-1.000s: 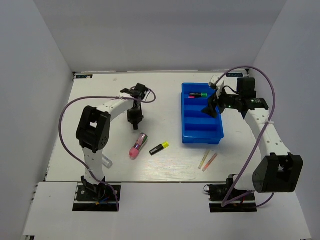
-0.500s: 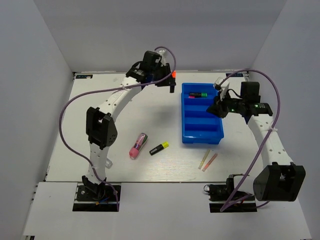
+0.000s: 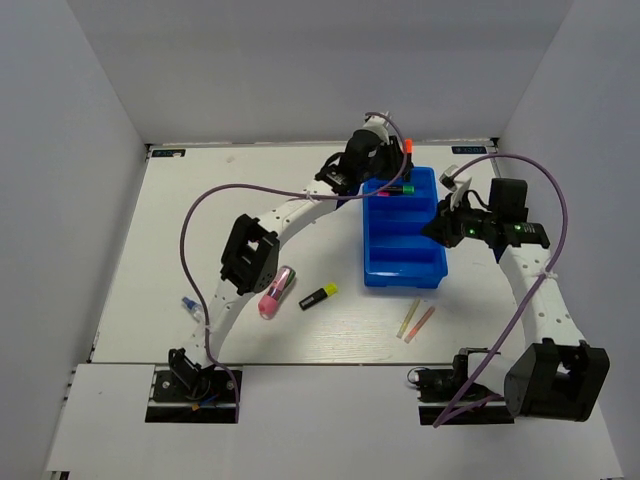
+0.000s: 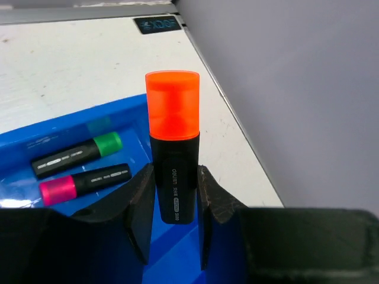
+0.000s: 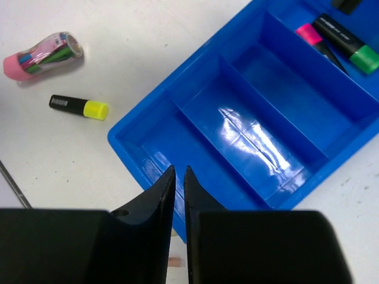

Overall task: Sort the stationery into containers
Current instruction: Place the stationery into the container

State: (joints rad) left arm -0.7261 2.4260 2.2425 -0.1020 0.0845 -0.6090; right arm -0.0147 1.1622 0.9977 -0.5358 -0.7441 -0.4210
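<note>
Top view: in the last second the left arm has swung from the middle of the counter to the far end of the bright blue ribbed plastic tray (image 3: 368,245). It carries the black highlighter with the orange cap (image 3: 407,147). Loose on the counter: fat pink-and-silver marker (image 3: 275,292), yellow-capped black highlighter (image 3: 318,296), two thin pens (image 3: 417,320).

Left wrist: left jaws clamped on the orange highlighter's (image 4: 173,154) black barrel, over the far compartment holding the green-capped highlighter (image 4: 74,155) and the pink-capped highlighter (image 4: 86,181). I judge release comes next.

Right wrist: right jaws almost together and empty, above the tray's near compartments.
</note>
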